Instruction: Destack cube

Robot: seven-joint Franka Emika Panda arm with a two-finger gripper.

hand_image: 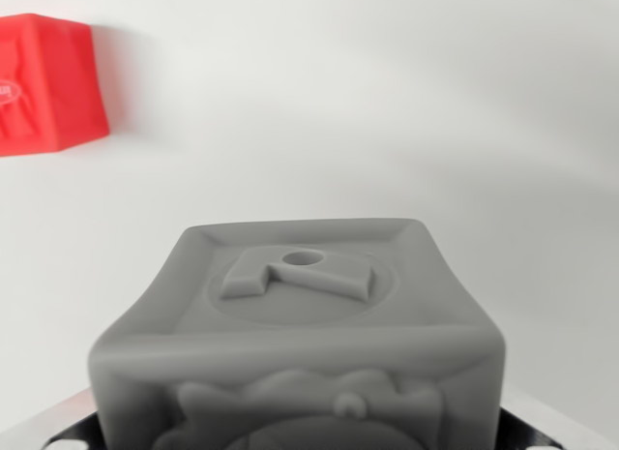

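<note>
Grey cube [300,344] fills the lower middle of the wrist view, roughly 6 o'clock, very close to the lens; its top face carries a raised relief, a blocky shape with a small round hole near its middle, inside a shallow circular recess with a raised border around the face; the near side face shows a moulded wavy relief, cut off by the bottom edge of the frame; edges are rounded, the surface matte. Red cube [46,82] sits at about 10 o'clock, against the wrist view's left edge, partly out of frame, well apart from the grey cube; it has a faint embossed mark on its left face and throws a soft shadow to its right; it looks slightly blurred. White surface [406,131] runs plain behind both cubes, with a soft grey shadow band crossing from the middle toward 3 o'clock. Gripper [542,426]: only slivers of metal and dark parts show at 5 and 7 o'clock, flanking the grey cube's lower corners; the jaws clamp the grey cube; whether the grey cube rests on the surface or is lifted, cannot tell.
</note>
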